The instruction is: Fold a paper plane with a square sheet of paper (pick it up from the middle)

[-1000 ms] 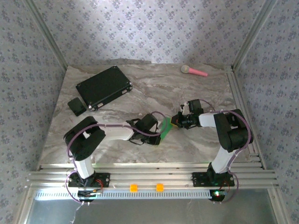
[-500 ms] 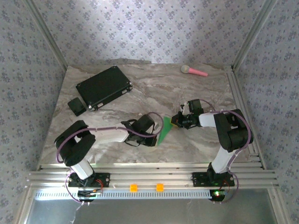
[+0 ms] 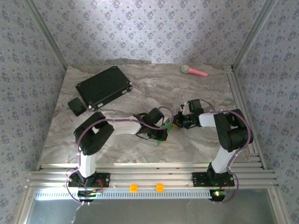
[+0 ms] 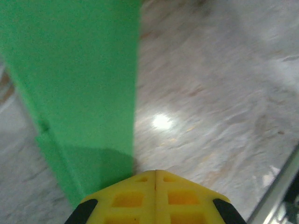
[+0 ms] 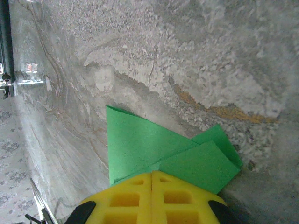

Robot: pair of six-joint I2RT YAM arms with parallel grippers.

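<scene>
The square sheet of paper (image 3: 163, 134) is bright green and folded into overlapping pointed flaps, lying near the middle of the marble table. In the right wrist view the paper (image 5: 140, 144) runs in under my right gripper (image 5: 152, 174), whose yellow jaws are shut on its near edge. From above, my right gripper (image 3: 175, 121) sits at the paper's right end. My left gripper (image 3: 160, 129) is over the paper from the left and hides much of it. In the left wrist view its jaws (image 4: 155, 173) are shut, with the paper (image 4: 84, 84) spreading just left of the tip.
A black rectangular case (image 3: 103, 87) and a small black box (image 3: 76, 106) lie at the back left. A pink-handled microphone-like toy (image 3: 194, 71) rests at the back right. Aluminium rails run along the right edge (image 3: 240, 107) and the near edge (image 3: 149, 170).
My left arm has swung and its gripper has moved right onto the green paper, covering more of it. The right gripper has stayed put.
</scene>
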